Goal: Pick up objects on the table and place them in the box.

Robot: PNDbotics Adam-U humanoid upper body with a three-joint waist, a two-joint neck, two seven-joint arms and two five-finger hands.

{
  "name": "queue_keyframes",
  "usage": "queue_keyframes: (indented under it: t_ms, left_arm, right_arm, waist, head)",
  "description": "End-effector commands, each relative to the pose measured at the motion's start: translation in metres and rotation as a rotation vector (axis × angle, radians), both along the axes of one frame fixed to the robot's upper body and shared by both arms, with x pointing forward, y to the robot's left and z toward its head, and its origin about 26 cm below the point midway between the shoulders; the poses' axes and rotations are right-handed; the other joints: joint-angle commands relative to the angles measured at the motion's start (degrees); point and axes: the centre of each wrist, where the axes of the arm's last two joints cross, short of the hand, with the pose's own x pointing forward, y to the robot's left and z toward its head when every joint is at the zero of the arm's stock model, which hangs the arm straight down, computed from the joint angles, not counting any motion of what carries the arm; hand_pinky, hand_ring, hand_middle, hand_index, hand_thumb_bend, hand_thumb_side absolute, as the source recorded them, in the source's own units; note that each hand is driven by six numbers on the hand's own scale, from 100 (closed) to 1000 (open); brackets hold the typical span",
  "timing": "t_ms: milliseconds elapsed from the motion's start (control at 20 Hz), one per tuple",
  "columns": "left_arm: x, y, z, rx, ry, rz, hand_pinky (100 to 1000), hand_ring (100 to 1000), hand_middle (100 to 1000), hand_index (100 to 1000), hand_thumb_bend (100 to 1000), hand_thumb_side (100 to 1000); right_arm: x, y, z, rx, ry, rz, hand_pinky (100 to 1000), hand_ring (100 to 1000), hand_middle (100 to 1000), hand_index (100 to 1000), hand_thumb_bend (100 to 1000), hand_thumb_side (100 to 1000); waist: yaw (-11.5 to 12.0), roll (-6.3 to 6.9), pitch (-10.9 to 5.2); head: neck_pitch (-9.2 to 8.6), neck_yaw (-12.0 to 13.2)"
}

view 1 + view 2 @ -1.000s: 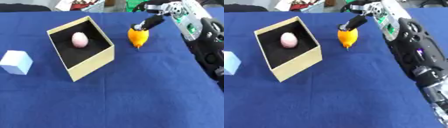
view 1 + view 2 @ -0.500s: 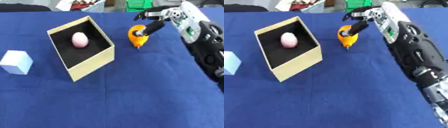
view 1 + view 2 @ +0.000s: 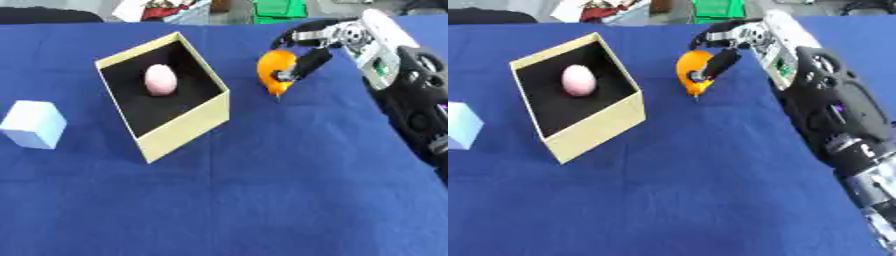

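An orange, pointed object (image 3: 272, 74) stands to the right of the open tan box (image 3: 188, 128) with black lining. My right hand (image 3: 308, 52) reaches in from the upper right, its fingers and thumb spread open at the orange object. Inside the box lies a pink egg-shaped thing (image 3: 159, 79). A pale blue cube (image 3: 33, 124) sits on the blue cloth at the far left. My left hand shows in no view.
Blue cloth (image 3: 262, 200) covers the whole table. My right arm (image 3: 824, 110) runs down the right side. Clutter, including something green (image 3: 280, 9), lies past the far edge.
My right hand has come down to the orange object, which still sits on the cloth. The view has not shifted.
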Motion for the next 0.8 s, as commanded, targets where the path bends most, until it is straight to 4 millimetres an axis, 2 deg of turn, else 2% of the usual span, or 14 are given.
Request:
queue_keyframes:
  t_ms: [50, 400, 800]
  left_arm:
    - [-0.0022, 0.0011, 0.0081, 0.022, -0.026, 0.004, 732, 654, 681, 801, 341, 976]
    - [-0.0020, 0.0008, 0.0082, 0.022, -0.026, 0.002, 732, 654, 679, 800, 337, 973]
    - [-0.0016, 0.0000, 0.0082, 0.023, -0.022, -0.001, 731, 653, 678, 800, 331, 972]
  right_arm:
    - [-0.0006, -0.0083, 0.0140, -0.001, -0.040, -0.024, 1000, 1000, 1000, 1000, 211, 502]
    - [0.0004, -0.0077, 0.0109, 0.005, -0.069, -0.055, 975, 1000, 1000, 1000, 223, 442]
    - [0.0008, 0.0007, 0.0088, -0.021, -0.138, -0.073, 915, 1000, 1000, 1000, 327, 368]
  waist:
    - [0.16, 0.09, -1.09]
    - [0.47, 0.13, -1.02]
    - [0.79, 0.23, -0.92]
  head:
    - [-0.59, 0.01]
    - [-0.78, 0.00]
    - [-1.19, -0.17]
